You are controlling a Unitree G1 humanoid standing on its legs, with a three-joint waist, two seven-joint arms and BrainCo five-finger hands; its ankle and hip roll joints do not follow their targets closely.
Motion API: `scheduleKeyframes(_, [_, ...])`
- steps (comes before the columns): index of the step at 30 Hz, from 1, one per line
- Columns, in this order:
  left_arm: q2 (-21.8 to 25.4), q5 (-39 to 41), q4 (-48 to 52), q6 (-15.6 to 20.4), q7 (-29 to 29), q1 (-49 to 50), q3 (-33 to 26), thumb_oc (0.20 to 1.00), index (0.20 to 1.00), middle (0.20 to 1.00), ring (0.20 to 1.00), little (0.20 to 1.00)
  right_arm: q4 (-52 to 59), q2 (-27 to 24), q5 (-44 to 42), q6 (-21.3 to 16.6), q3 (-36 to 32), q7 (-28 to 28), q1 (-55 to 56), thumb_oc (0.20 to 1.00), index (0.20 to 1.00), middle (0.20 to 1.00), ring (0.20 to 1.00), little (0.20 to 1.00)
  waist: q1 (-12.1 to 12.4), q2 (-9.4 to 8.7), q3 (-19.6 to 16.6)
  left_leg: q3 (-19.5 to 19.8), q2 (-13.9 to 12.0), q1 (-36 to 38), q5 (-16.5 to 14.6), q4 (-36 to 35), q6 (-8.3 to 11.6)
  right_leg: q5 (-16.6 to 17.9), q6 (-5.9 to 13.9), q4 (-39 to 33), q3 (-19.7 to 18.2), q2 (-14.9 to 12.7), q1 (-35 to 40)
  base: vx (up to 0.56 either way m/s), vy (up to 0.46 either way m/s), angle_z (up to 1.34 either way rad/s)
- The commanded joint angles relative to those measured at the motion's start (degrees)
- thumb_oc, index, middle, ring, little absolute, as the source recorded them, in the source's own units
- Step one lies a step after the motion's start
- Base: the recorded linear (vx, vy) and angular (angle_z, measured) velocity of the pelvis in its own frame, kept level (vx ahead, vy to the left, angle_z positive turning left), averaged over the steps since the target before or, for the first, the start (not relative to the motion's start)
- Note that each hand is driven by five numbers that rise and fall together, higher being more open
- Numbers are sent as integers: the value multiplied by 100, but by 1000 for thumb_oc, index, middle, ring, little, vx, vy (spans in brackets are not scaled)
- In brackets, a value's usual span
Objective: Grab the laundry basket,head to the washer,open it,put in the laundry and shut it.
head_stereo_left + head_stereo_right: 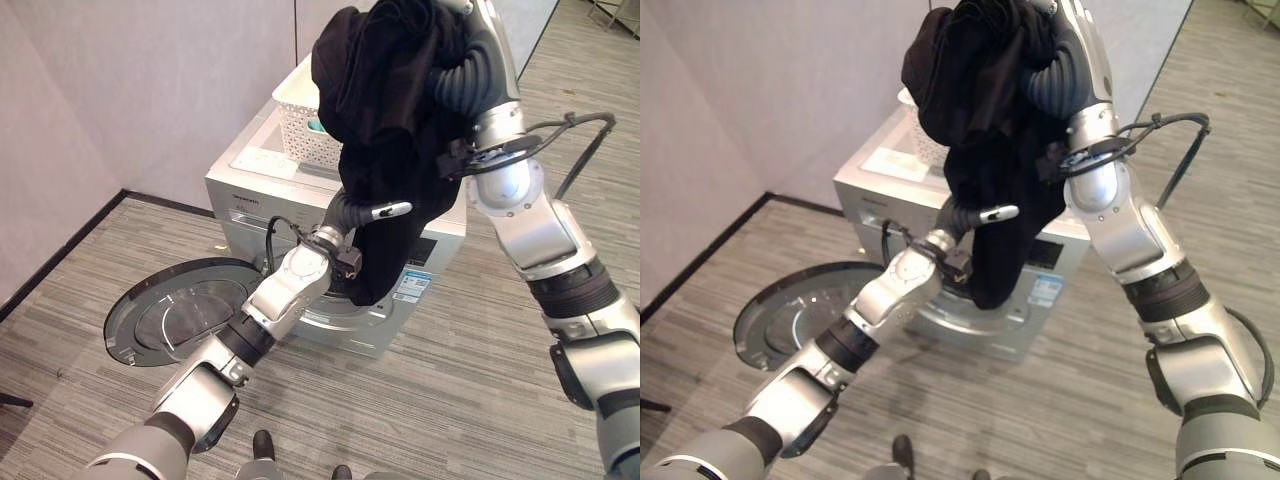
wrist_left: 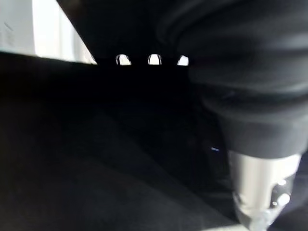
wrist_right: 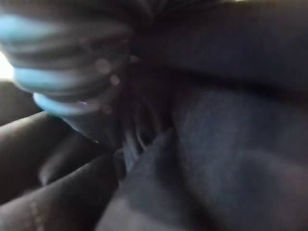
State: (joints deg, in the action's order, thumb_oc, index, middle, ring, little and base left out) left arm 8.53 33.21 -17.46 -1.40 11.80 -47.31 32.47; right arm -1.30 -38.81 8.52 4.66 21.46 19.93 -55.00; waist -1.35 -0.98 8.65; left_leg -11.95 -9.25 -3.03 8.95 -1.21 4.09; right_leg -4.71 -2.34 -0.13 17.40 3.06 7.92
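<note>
A black garment (image 1: 385, 130) hangs bunched from my right hand (image 1: 468, 72), which is raised high over the washer (image 1: 250, 190). The cloth covers part of that hand but not its dark ribbed cover. The garment's lower end droops down in front of the washer's round opening (image 1: 350, 290). My left hand (image 1: 385, 211) reaches in and lies against the hanging cloth, partly in front of it. The round door (image 1: 170, 315) stands swung wide open to the left. A white laundry basket (image 1: 300, 125) sits on top of the washer, with something teal (image 1: 316, 126) inside it.
The washer stands against a pale wall (image 1: 150, 90), close to a corner on the left. Grey striped floor (image 1: 450, 400) lies in front and to the right. The open door juts out low over the floor at the left.
</note>
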Motion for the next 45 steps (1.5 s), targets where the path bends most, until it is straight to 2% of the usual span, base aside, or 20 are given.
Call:
scheduleKeyframes(1, [-245, -108, -316, 436, 204, -543, 170, 1000, 1000, 1000, 1000, 1000, 142, 112, -207, -321, -134, 324, -563, 200, 200, 200, 200, 200, -36, -114, -282, -93, -383, -329, 42, 90, 297, -360, 429, -487, -317, -264, 338, 8, 1, -4])
scheduleKeyframes(9, [-281, -103, -394, 478, 335, -768, 143, 1000, 1000, 1000, 1000, 1000, 79, 138, -274, -284, -73, 349, -536, 200, 200, 200, 200, 200, -51, -115, -303, -121, -386, -311, 39, 90, 302, -360, 439, -487, -324, -268, 337, 1, -1, -5])
scheduleKeyframes(13, [-298, -15, -385, 616, 601, -988, -22, 1000, 1000, 1000, 1000, 1000, 141, 293, -491, -340, -94, 407, -342, 200, 200, 200, 200, 200, -70, -94, -308, -166, -389, -266, 47, 35, 299, -355, 457, -487, -332, -285, 332, 5, -1, -2])
scheduleKeyframes(23, [-153, 297, -131, 847, 670, -810, -174, 1000, 1000, 1000, 1000, 1000, 446, 742, -814, -525, -126, 319, 279, 200, 200, 200, 200, 200, -152, -90, -309, -276, -389, -155, 82, -97, 290, -335, 487, -487, -383, -296, 316, 3, 0, -4])
scheduleKeyframes(24, [-130, 336, -61, 878, 678, -744, -191, 912, 912, 912, 912, 912, 493, 814, -863, -549, -116, 306, 360, 200, 200, 200, 200, 200, -156, -90, -306, -292, -387, -145, 83, -107, 288, -331, 487, -487, -384, -295, 311, 1, -3, -16])
scheduleKeyframes(25, [-142, 360, -18, 895, 695, -697, -211, 523, 523, 523, 523, 523, 515, 865, -908, -571, -98, 289, 439, 200, 200, 200, 200, 200, -159, -91, -298, -299, -383, -142, 87, -110, 284, -329, 484, -487, -392, -294, 310, 0, -2, -9])
scheduleKeyframes(26, [-143, 383, 48, 921, 711, -633, -237, 200, 200, 200, 200, 200, 552, 920, -953, -590, -89, 278, 508, 200, 200, 200, 200, 200, -161, -96, -296, -305, -383, -134, 88, -123, 281, -324, 488, -487, -394, -295, 307, -1, -2, -4])
scheduleKeyframes(31, [-52, 318, 298, 1041, 739, -271, -373, 200, 200, 200, 200, 200, 695, 1090, -1219, -774, -38, 146, 1012, 200, 200, 200, 200, 200, -194, -109, -261, -358, -400, -100, 88, -136, 271, -306, 480, -487, -427, -296, 298, 0, 0, -1])
scheduleKeyframes(32, [-17, 271, 335, 1051, 751, -190, -407, 200, 200, 200, 200, 200, 731, 1109, -1340, -843, -60, 109, 1157, 379, 379, 379, 379, 379, -201, -114, -267, -367, -407, -96, 96, -145, 272, -301, 476, -487, -443, -295, 291, 0, 0, 0])
scheduleKeyframes(33, [4, 192, 418, 1090, 759, -71, -440, 200, 200, 200, 200, 200, 783, 1154, -1486, -919, -80, 55, 1371, 1000, 1000, 1000, 1000, 1000, -215, -114, -268, -387, -417, -88, 103, -163, 275, -302, 476, -487, -445, -290, 292, -5, -11, -3])
scheduleKeyframes(38, [121, -56, 648, 1186, 742, 432, -616, 200, 200, 200, 200, 200, 851, 1200, -1779, -1145, -275, -69, 1981, 1000, 1000, 1000, 1000, 1000, -249, -119, -269, -456, -421, -30, 97, -169, 263, -284, 478, -487, -488, -299, 285, -8, -4, -14])
scheduleKeyframes(45, [251, -247, 866, 1241, 565, 808, -743, 200, 200, 200, 200, 200, 853, 1122, -1861, -1242, -612, -154, 2510, 1000, 1000, 1000, 1000, 1000, -263, -102, -294, -454, -404, -49, 101, -164, 264, -282, 468, -487, -472, -313, 293, -1, -1, -1])
